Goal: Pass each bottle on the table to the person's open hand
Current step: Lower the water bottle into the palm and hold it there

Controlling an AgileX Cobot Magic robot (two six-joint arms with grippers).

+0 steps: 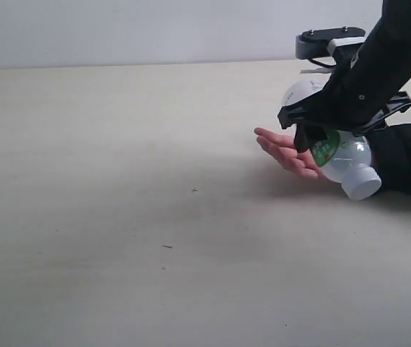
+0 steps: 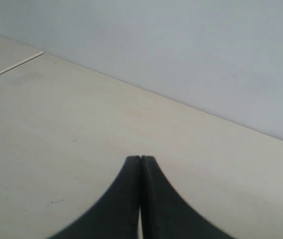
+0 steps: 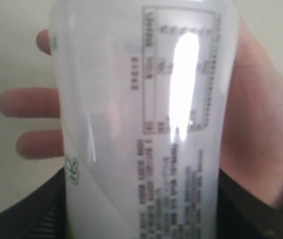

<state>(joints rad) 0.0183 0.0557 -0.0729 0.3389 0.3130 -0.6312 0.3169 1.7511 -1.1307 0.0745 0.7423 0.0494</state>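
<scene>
A white-green labelled bottle (image 1: 339, 155) with a white cap (image 1: 362, 184) lies sideways over the person's open hand (image 1: 284, 150) at the right of the table (image 1: 118, 181). My right gripper (image 1: 319, 129) is shut on the bottle's body. In the right wrist view the bottle (image 3: 146, 124) fills the middle, black fingers (image 3: 37, 214) press its sides, and the hand (image 3: 260, 124) lies under it. My left gripper (image 2: 141, 158) is shut with nothing in it and points over bare table toward a wall. No other bottle shows.
The person's dark sleeve (image 1: 407, 159) rests on the table at the right edge. A few tiny dark specks (image 1: 167, 246) mark the tabletop. A pale wall (image 1: 154, 29) runs behind the table's far edge.
</scene>
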